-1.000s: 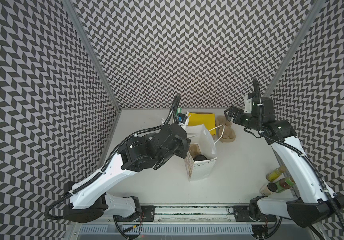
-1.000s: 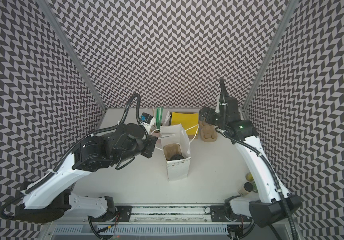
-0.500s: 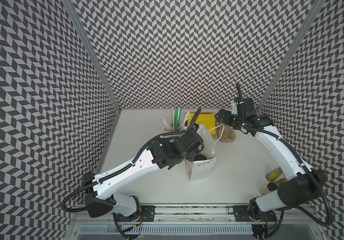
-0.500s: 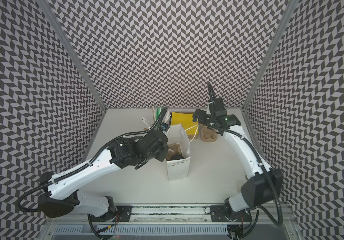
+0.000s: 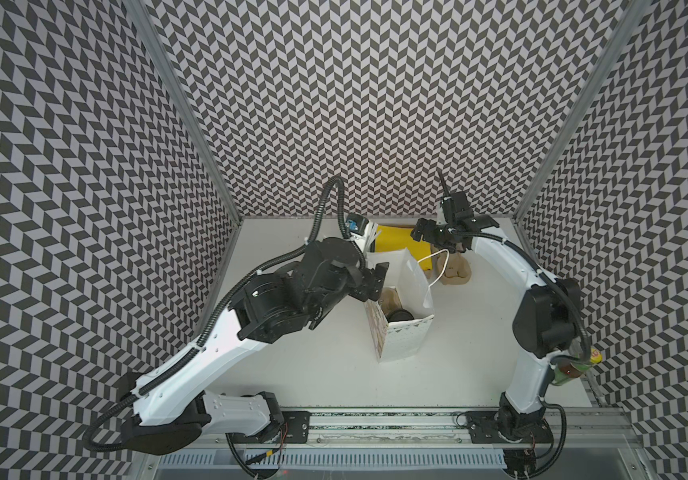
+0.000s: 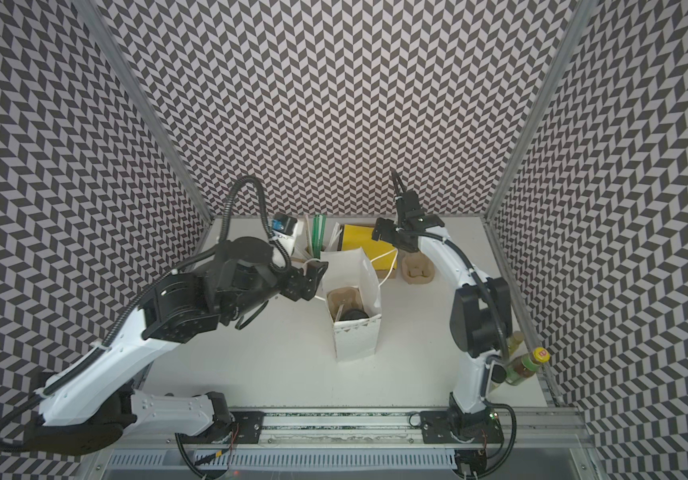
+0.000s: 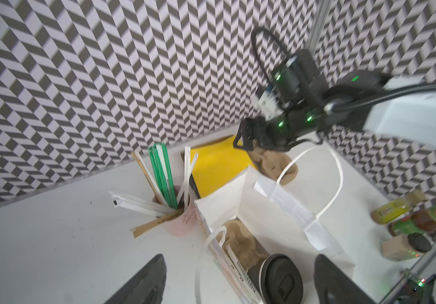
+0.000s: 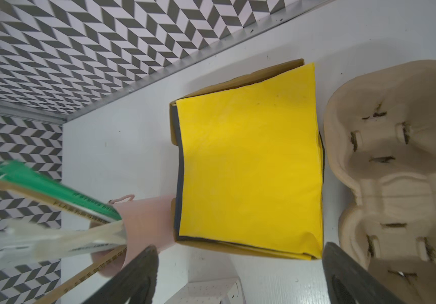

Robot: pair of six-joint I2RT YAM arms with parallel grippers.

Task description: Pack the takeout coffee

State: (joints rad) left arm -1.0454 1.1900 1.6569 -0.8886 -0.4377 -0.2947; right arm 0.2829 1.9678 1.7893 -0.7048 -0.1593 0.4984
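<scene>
The takeout coffee point(image 7: 281, 279), a black cup with a round black lid, stands inside an open white paper bag point(image 5: 402, 345) in a brown cardboard carrier point(image 7: 240, 242). In both top views its lid point(image 5: 400, 314) point(image 6: 352, 314) shows near the bag's front. My left gripper point(image 5: 375, 282) point(image 6: 313, 282) point(image 7: 240, 279) hovers open above the bag's left rim, holding nothing. My right gripper point(image 5: 419, 230) point(image 6: 379, 235) point(image 8: 238, 276) is open and empty over the back of the table, above a yellow pad point(image 8: 248, 163).
A pink cup with straws point(image 7: 182, 223) stands behind the bag's left corner. An empty cardboard cup carrier point(image 5: 454, 270) point(image 8: 396, 171) lies right of the yellow pad. Bottles point(image 6: 525, 361) point(image 7: 417, 218) crowd the front right edge. The bag's white handle point(image 7: 335, 184) arches up at the back.
My left gripper has gone from shut to open, after dipping toward the bag's left rim and rising again. The right gripper has moved left along the back, toward the yellow pad.
</scene>
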